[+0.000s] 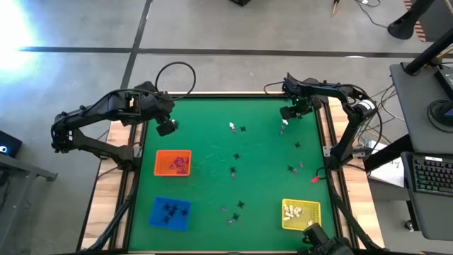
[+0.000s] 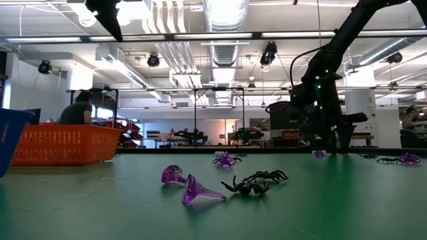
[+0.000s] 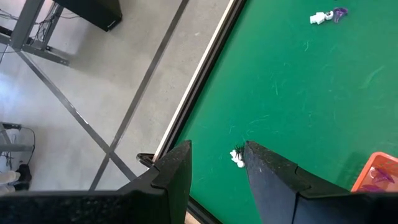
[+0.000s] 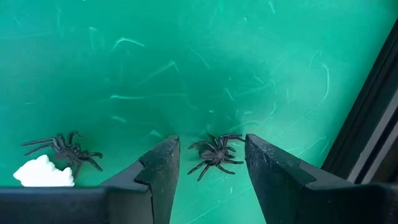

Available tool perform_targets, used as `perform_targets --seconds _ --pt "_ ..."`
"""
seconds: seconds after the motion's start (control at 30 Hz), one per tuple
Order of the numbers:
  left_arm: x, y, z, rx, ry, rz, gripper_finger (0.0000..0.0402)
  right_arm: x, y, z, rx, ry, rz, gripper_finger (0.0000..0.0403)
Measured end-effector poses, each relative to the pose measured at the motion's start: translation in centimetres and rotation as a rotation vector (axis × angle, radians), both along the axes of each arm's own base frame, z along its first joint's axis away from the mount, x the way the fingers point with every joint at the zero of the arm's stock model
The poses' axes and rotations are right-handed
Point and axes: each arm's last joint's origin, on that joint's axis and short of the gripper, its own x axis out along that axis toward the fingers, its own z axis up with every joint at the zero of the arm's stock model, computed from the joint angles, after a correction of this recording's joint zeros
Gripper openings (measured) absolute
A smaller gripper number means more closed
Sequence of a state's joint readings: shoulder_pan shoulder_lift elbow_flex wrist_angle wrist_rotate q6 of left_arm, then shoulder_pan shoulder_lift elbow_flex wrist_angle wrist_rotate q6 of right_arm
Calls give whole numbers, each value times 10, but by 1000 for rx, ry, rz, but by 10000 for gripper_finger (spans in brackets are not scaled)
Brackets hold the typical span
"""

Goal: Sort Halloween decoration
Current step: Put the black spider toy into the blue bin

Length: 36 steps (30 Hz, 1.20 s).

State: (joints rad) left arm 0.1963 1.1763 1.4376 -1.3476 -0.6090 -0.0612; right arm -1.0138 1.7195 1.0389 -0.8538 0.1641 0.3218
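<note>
- Right wrist view says it all — the right gripper point(image 4: 208, 165) is down low over the green mat point(image 4: 186, 62), fingers spread wide with a black spider point(image 4: 214, 154) sitting right between them, not squeezed yet. Another spider point(image 4: 65, 149) and a white trinket point(image 4: 43, 173) lie off to one side.
- So I'd call this the pick step, at the table's far right corner.
- Next move: close on the spider, lift, carry it over to the blue tray point(image 1: 170, 212) where the black ones sit.
- Left gripper point(image 3: 214, 168) hangs near the far left edge, fingers apart, empty — a small white trinket point(image 3: 237, 157) is below it.
- Plenty of pieces are scattered mid-table; orange tray point(image 1: 173, 163) has purple ones, yellow tray point(image 1: 301, 212) white.
</note>
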Motion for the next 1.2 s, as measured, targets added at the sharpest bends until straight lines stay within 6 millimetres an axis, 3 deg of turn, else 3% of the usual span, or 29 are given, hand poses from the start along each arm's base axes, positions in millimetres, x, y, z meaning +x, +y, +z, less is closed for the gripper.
perform_targets --seconds 0.37,0.73,0.97,1.2 --pt "0 0 0 0 0 0 132 0 0 -1 5 -6 -4 170" --pt "0 0 0 -4 -5 4 132 4 2 -9 16 34 10 93" --pt "0 -1 0 -24 -9 -6 132 8 6 -14 35 86 74 18" --pt "0 -1 0 -23 -8 -8 132 6 7 -5 27 77 74 9"
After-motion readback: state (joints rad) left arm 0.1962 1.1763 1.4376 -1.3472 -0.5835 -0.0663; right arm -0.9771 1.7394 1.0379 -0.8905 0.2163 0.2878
